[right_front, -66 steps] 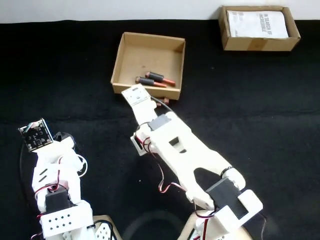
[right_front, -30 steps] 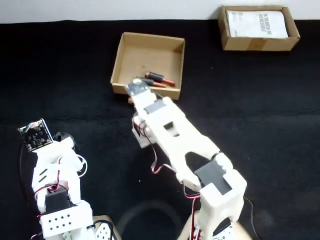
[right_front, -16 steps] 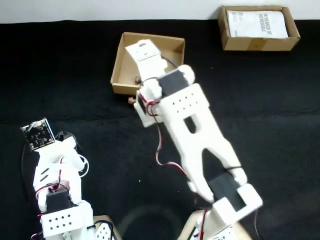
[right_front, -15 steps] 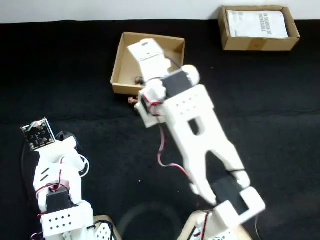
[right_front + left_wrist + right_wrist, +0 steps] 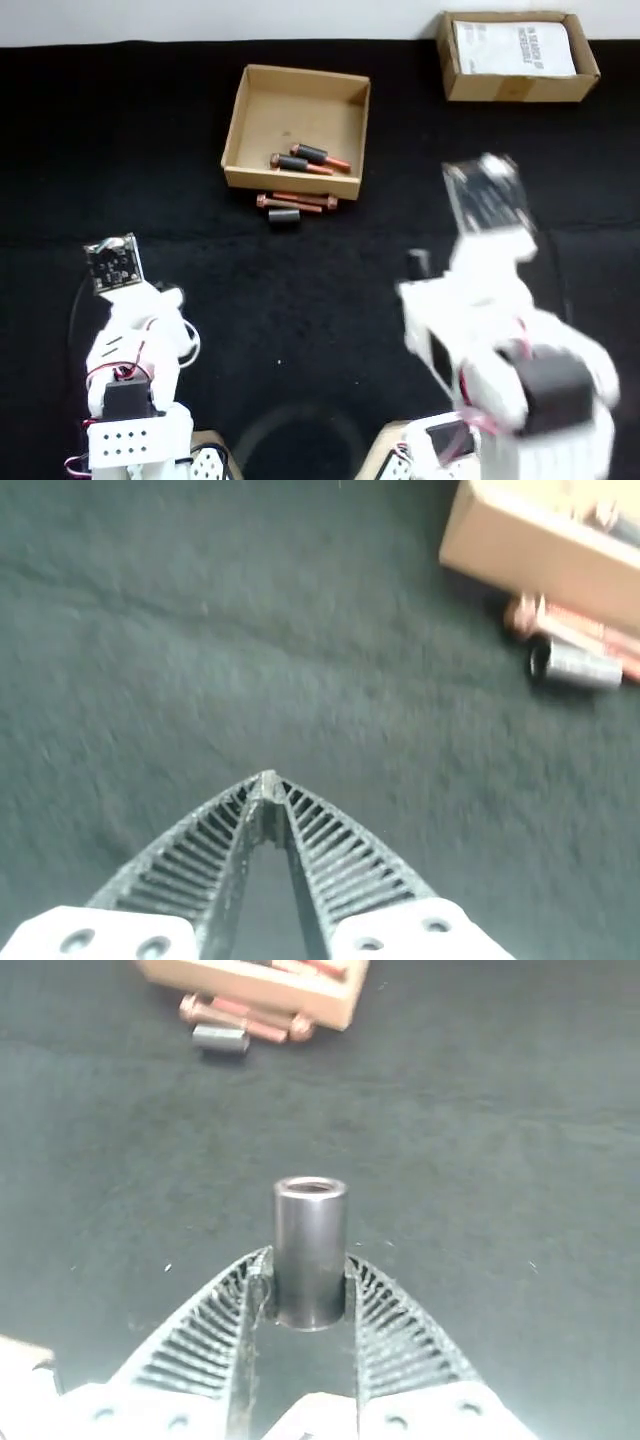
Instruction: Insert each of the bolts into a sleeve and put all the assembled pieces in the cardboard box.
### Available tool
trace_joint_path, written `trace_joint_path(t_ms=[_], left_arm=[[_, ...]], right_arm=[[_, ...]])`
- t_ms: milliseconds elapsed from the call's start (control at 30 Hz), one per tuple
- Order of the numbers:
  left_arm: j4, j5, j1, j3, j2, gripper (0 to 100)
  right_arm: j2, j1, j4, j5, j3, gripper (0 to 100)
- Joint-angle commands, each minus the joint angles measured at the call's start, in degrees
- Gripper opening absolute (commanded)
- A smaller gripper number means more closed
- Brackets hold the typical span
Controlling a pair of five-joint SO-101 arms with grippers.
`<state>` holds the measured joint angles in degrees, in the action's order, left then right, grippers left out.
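Starting with item one, the right gripper (image 5: 308, 1260): condition?
Grasping one sleeve (image 5: 311, 1252), dark metal, held upright between both fingers with its open bore facing up. Location: above bare counter (image 5: 150, 150), right half, well apart from the cardboard box (image 5: 290, 183).

Item two, the left gripper (image 5: 268, 782)?
Clenched, fingertips touching, nothing between them. Location: over the near left part of the counter, also well apart from the cardboard box.

Cardboard box, position and contents?
Open-topped, toward the far edge, about midway along it. Two assembled pieces (image 5: 308, 158) inside, each dark at one end with a copper-coloured shank protruding. They lie side by side, closer to the front wall than to the back.

Loose stock?
Bolts (image 5: 298, 200), copper-coloured, two as far as can be told, lying on the counter along the outside of the box's front wall; touching it or just beside it, cannot tell which. One loose sleeve (image 5: 284, 215), on its side, just beside the bolts on their near-edge side.

Anything else on the counter?
Second box (image 5: 515, 90), cardboard, far right corner, holding a printed sheet (image 5: 515, 48)
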<state>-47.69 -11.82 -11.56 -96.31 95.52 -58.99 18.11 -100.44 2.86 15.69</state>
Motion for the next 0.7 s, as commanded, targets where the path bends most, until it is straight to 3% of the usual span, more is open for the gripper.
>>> trace_joint_path(t_ms=[0,167,333,500,667], left_arm=[[-6.2,0.2,1.4,-1.3,0.2,1],[-13.0,0.6,1.5,1.3,-0.2,1],[-13.6,10.1,1.5,4.1,-0.3,1],[-23.1,11.6,4.0,21.2,-2.6,1],[-35.1,7.0,10.0,44.2,-21.1,1]], right_arm=[[-11.3,-7.0,-0.5,-0.4,5.8,0.7],[-23.5,-19.3,-0.4,-0.5,14.1,0.7],[-31.8,-35.7,7.5,-1.0,27.4,0.7],[-38.3,-51.6,21.0,-11.1,42.9,0.7],[-44.3,-60.7,29.5,-17.4,52.6,0.7]])
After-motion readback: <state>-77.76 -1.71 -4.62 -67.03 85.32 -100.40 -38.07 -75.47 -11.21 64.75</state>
